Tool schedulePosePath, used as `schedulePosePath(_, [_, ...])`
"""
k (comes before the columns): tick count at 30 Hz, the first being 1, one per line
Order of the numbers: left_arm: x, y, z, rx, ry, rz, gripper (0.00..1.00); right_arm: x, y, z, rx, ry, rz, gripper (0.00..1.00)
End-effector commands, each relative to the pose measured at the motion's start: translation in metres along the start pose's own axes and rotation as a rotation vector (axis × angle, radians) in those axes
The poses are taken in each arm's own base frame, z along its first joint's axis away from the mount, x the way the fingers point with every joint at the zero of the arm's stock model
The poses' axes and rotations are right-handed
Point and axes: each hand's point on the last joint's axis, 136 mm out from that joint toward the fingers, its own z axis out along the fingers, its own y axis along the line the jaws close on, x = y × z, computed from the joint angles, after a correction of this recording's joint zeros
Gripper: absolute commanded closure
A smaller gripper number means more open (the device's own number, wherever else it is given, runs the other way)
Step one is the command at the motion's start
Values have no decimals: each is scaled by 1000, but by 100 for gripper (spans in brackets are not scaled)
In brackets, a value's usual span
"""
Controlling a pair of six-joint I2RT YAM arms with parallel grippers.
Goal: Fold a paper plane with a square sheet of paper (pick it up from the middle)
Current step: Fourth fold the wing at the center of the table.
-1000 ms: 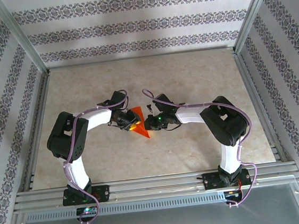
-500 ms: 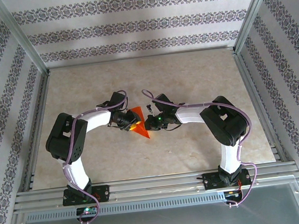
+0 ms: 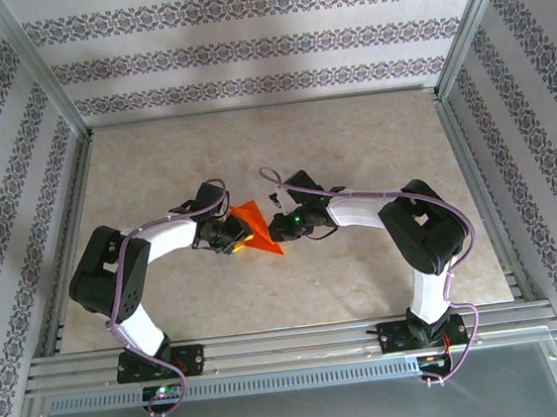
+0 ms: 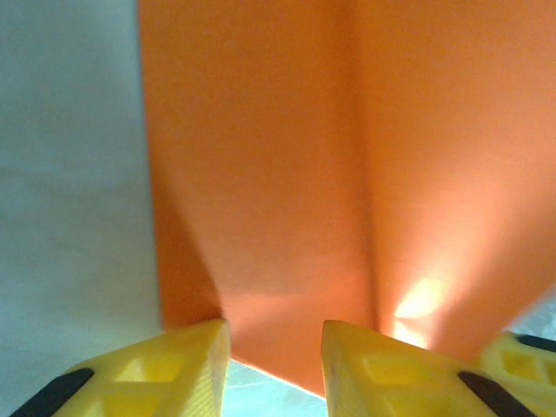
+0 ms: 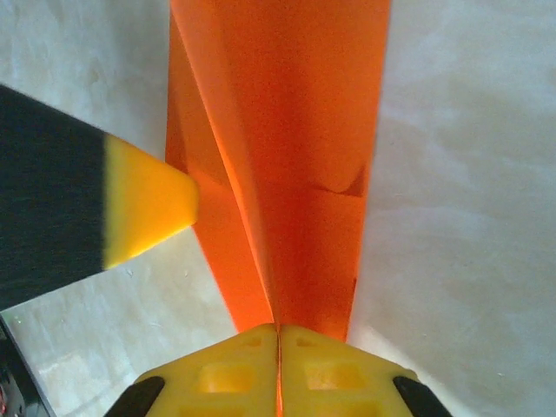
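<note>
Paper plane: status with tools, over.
Right tool shut on orange-red folded paper plane. Left tool open, fingertips at its edge. Nothing blocking.

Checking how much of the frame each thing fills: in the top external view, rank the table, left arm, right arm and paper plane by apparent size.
Largest to smallest:
1. table
2. left arm and right arm: they look about alike, so they are left unranked
3. paper plane, by far the smallest

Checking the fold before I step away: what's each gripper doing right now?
Left gripper: open, at the edge of the orange-red folded paper plane.
Right gripper: shut on that plane.
</note>
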Motion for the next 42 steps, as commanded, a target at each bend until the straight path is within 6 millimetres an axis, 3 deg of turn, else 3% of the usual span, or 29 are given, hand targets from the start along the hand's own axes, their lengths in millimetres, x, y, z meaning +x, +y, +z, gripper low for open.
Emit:
schedulePosePath(1, [-2,4,11,3,17,-39,66,1,11,-2,4,11,-57,87])
schedulePosePath(13, [0,14,14,-47,30,-54,66,3,1,0,57,14,-61,81])
schedulePosePath(31, [0,16,15,-66,42,-59,66,5,-5,-5,296,-6,-246,78])
schedulePosePath(42, [0,17,15,-68,42,-61,66,9,-3,2,304,16,-274,86])
